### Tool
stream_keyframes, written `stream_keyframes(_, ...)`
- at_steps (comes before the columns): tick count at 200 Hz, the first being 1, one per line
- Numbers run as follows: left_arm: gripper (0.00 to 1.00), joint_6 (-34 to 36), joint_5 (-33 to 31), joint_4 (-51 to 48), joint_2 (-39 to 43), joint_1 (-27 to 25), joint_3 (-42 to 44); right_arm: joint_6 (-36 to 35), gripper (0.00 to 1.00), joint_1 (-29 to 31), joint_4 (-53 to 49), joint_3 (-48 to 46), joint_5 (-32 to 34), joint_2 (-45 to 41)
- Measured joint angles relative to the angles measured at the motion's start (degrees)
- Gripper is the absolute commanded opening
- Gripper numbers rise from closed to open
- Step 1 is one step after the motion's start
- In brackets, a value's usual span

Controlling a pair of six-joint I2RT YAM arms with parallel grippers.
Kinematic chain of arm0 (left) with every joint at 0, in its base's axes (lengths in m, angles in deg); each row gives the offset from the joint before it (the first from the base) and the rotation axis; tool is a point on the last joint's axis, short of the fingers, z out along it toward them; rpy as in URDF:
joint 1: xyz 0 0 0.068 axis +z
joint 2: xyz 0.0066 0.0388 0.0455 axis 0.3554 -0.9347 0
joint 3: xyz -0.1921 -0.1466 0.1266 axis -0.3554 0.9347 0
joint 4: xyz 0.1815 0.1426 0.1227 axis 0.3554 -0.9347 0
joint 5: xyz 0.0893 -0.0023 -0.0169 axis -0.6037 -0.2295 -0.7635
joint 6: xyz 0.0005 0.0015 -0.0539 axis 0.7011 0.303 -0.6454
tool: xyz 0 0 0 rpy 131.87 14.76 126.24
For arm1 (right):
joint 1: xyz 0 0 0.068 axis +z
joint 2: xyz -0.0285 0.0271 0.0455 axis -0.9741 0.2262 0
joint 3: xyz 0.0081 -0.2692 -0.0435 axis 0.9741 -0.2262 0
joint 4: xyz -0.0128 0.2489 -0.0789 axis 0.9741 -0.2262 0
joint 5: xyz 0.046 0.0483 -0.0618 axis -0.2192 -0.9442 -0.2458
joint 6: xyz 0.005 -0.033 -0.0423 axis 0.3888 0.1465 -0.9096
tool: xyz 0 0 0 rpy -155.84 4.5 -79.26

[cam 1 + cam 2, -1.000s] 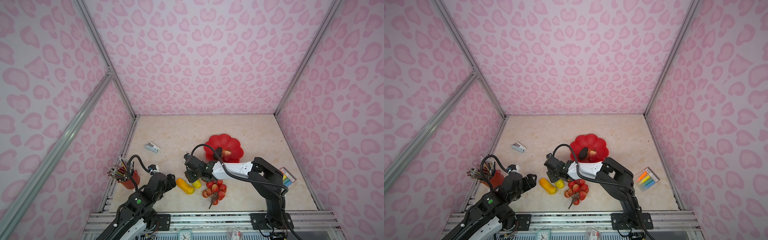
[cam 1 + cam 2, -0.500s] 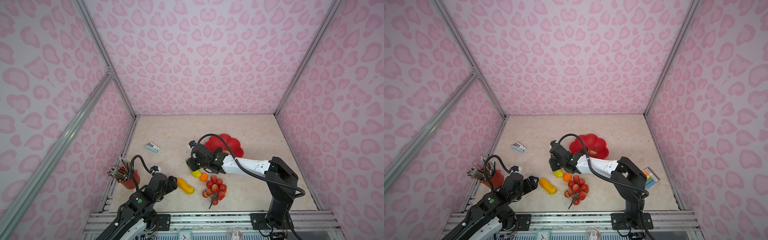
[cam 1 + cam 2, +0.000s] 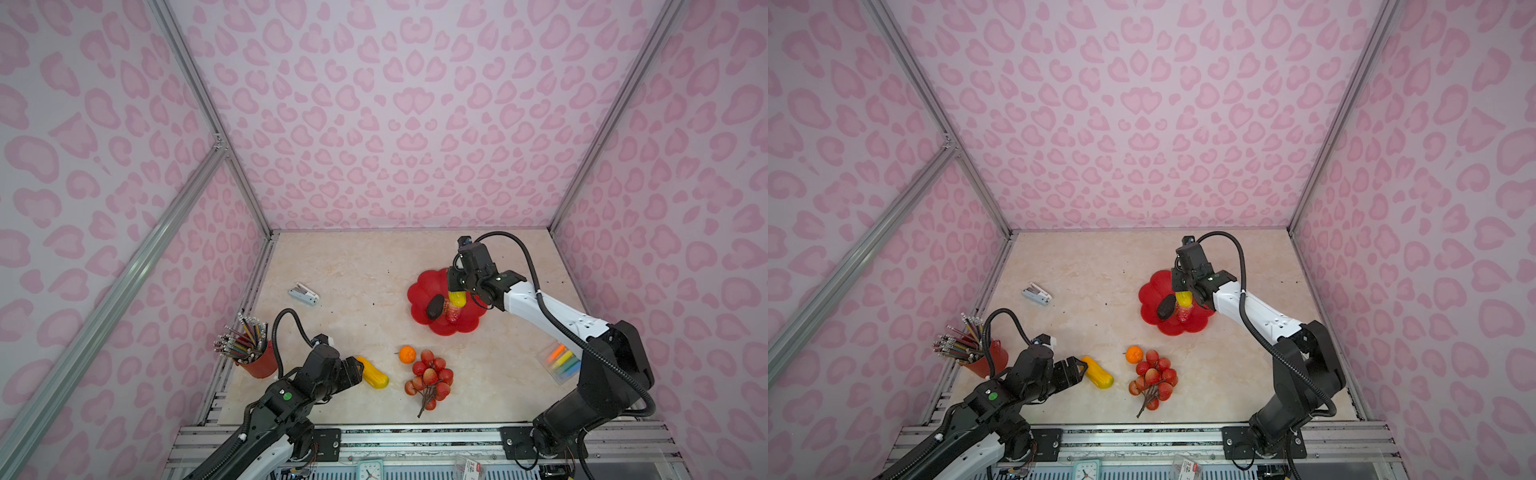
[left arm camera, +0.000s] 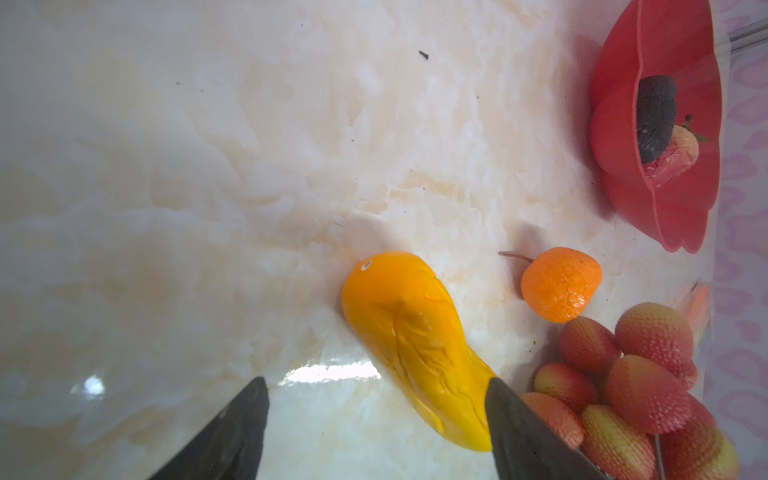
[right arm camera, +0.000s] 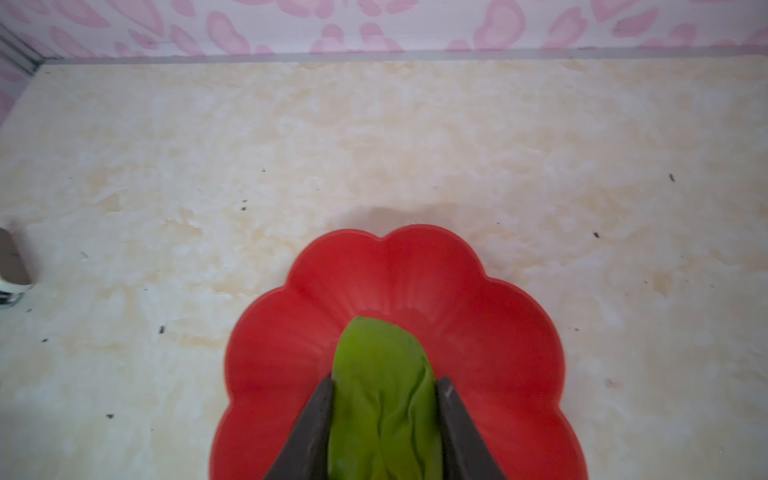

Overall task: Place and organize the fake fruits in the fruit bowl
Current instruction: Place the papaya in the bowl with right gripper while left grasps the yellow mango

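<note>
Right wrist view: green-yellow mango (image 5: pixel 382 374) over the fruit bowl (image 5: pixel 498 332).
My right gripper (image 5: pixel 385 380) pinches it between its jaws.

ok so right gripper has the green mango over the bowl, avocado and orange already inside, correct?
No: the orange lies on the table beside the berry bunch. In both top views the bowl holds the avocado and a strawberry. The right gripper does hold the green mango over it.
</note>
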Motion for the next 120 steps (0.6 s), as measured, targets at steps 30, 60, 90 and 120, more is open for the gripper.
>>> stream_keyframes(30,0.82,0.0,1.2,2.2,-3.2,-0.8,0.0,1.9,0.29,-3.1,1.1,-5.6,0.5,-0.4)
stream_keyframes(60,0.82,-0.3,1.7,4.5,-6.2,-2.0,-0.2,4.1,0.29,-4.5,4.2,-8.2,1.2,1.2)
stream_keyframes(90,0.82,-1.2,1.9,6.8,-7.3,-2.9,-0.3,6.1,0.32,-5.4,7.0,-8.9,1.8,3.6)
stream_keyframes(120,0.82,-1.7,1.9,8.1,-8.8,-3.2,-0.2,7.8,0.41,-5.7,9.1,-8.9,1.9,6.4)
